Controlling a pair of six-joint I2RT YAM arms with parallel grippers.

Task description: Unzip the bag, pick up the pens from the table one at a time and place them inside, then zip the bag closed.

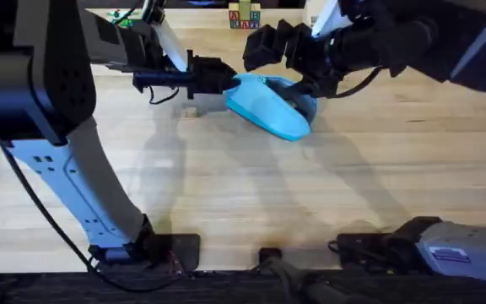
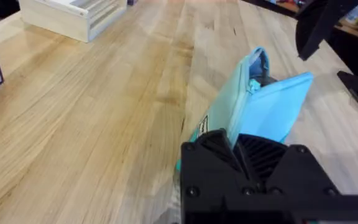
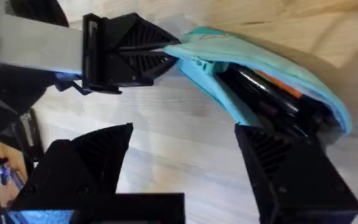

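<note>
Blue bag [image 1: 270, 105] | left end effector [image 1: 224, 78] clamps its end | right end effector [image 3: 185, 162] wide beside mouth

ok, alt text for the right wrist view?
The open blue bag lies on the wooden table with dark and orange pens inside. The left end effector pinches one end; the right end effector is open beside it.

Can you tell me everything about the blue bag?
The bag is a soft, light sky-blue fabric pouch, long and rounded, lying on the far part of the wooden table. Its zipper is open, and dark pens with something orange show inside. The left gripper is shut on one end of it. The right gripper is open, with one finger beside the bag's open end.
</note>
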